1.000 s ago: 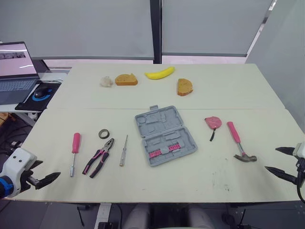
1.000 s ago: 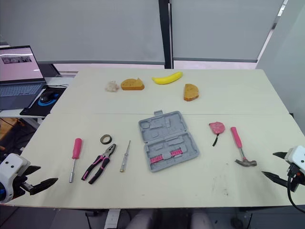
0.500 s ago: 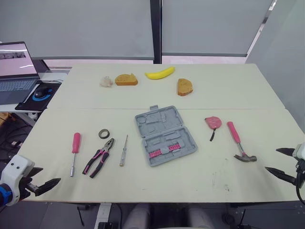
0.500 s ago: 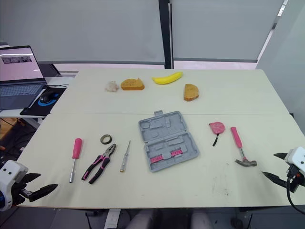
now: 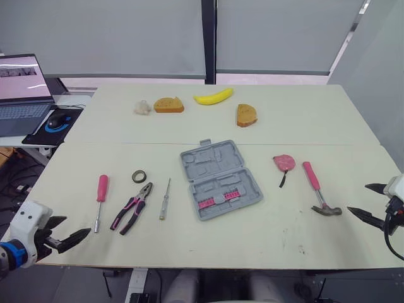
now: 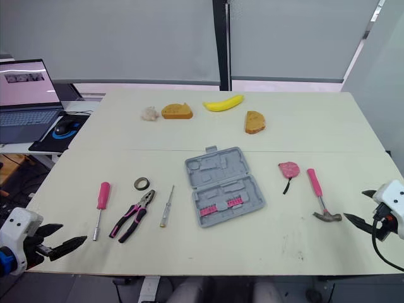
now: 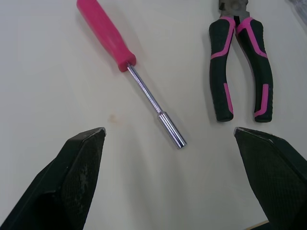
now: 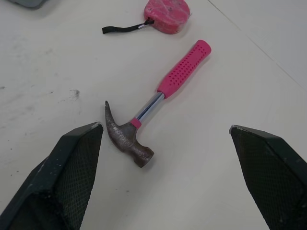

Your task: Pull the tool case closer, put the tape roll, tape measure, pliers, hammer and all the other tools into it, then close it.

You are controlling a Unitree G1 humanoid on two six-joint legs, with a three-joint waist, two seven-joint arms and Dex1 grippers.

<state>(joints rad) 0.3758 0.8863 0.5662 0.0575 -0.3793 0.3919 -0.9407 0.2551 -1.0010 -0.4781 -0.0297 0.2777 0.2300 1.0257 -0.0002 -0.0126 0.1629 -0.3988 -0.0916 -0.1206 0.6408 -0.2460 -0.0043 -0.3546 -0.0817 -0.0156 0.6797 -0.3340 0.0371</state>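
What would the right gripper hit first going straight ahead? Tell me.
Probably the hammer: its head lies just ahead of the right gripper, in line between its open fingers. Height is unclear; it might pass above.

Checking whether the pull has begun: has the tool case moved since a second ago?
No. The tool case keeps its place between the pliers and tape measure.

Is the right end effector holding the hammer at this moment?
No, the hammer lies free on the table, and the right end effector is open, its fingers spread wide and short of it.
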